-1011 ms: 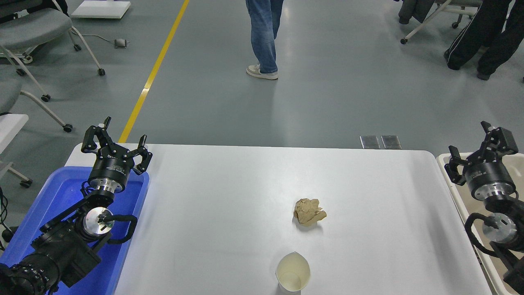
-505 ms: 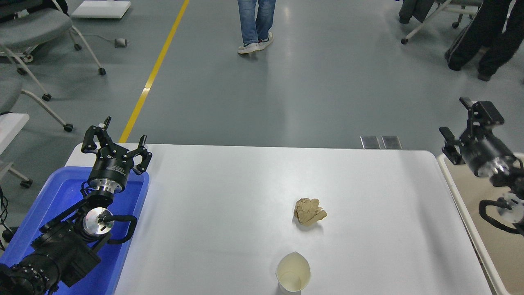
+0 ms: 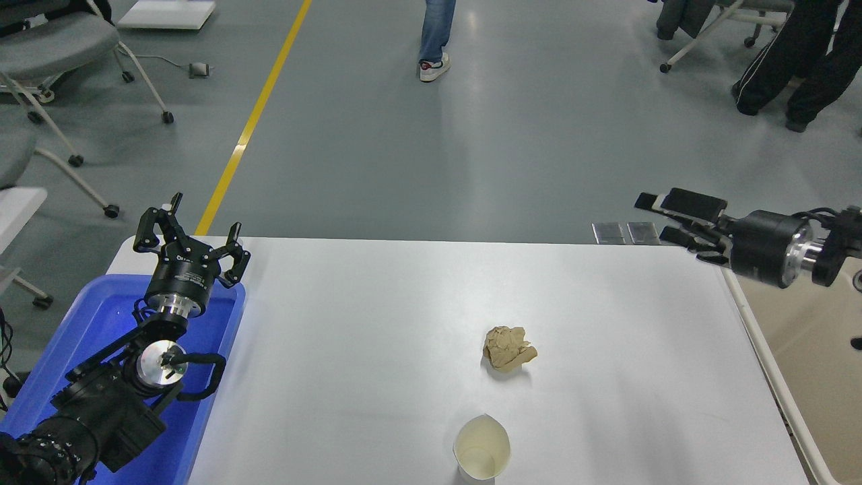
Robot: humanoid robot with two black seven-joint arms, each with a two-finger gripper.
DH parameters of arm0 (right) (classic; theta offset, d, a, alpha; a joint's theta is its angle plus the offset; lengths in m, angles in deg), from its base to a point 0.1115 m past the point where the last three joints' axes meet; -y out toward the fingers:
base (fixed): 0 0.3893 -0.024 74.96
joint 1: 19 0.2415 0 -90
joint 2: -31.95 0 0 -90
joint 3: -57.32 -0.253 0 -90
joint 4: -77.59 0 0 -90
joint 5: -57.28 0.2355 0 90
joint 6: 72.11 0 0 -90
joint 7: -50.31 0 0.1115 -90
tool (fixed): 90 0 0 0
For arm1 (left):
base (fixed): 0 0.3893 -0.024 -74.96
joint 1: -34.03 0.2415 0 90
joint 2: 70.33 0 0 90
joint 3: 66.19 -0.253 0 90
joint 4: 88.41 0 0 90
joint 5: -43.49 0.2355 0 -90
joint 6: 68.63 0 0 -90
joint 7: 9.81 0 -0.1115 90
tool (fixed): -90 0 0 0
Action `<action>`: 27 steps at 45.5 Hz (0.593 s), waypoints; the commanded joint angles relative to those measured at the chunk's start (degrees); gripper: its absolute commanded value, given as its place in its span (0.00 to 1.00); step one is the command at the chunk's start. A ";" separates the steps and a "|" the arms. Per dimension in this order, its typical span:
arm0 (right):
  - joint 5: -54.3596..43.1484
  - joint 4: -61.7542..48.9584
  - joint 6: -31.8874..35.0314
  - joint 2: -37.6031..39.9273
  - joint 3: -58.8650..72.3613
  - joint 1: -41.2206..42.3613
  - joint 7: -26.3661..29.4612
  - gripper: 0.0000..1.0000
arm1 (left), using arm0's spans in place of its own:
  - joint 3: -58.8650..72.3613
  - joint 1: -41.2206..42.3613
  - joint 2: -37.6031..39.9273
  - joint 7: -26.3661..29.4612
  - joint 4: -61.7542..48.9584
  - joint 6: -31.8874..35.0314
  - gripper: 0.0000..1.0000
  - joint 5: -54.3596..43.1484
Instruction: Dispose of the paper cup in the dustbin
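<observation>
The paper cup (image 3: 481, 448) stands upright near the table's front edge, a little right of centre, cream-white with a pale yellowish inside. The beige dustbin (image 3: 811, 364) stands off the table's right side, only partly in view. My right gripper (image 3: 656, 217) is open and empty, turned to point left, raised above the table's far right corner, far from the cup. My left gripper (image 3: 188, 239) is open and parked at the lower left above the blue tub.
A crumpled tan paper ball (image 3: 508, 347) lies on the white table (image 3: 377, 323) just beyond the cup. A blue plastic tub (image 3: 101, 323) sits at the table's left. People's legs and office chairs stand on the grey floor beyond.
My right arm has swung up from over the dustbin and turned, so the gripper now points left above the table's far right corner. A person on the floor beyond has walked.
</observation>
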 commanded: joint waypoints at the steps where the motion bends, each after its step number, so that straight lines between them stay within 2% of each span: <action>1: -5.68 5.70 0.07 -6.24 20.77 10.24 0.17 0.99 | 0.00 -0.04 0.00 0.00 0.00 0.00 1.00 0.00; 15: -4.54 8.61 0.07 -20.22 24.92 14.99 0.08 0.99 | 0.00 -0.04 0.00 0.00 0.00 0.00 1.00 0.00; 27: 0.29 6.94 -0.46 -35.34 26.41 17.01 0.08 0.99 | 0.00 -0.04 0.00 0.00 0.00 0.00 1.00 0.00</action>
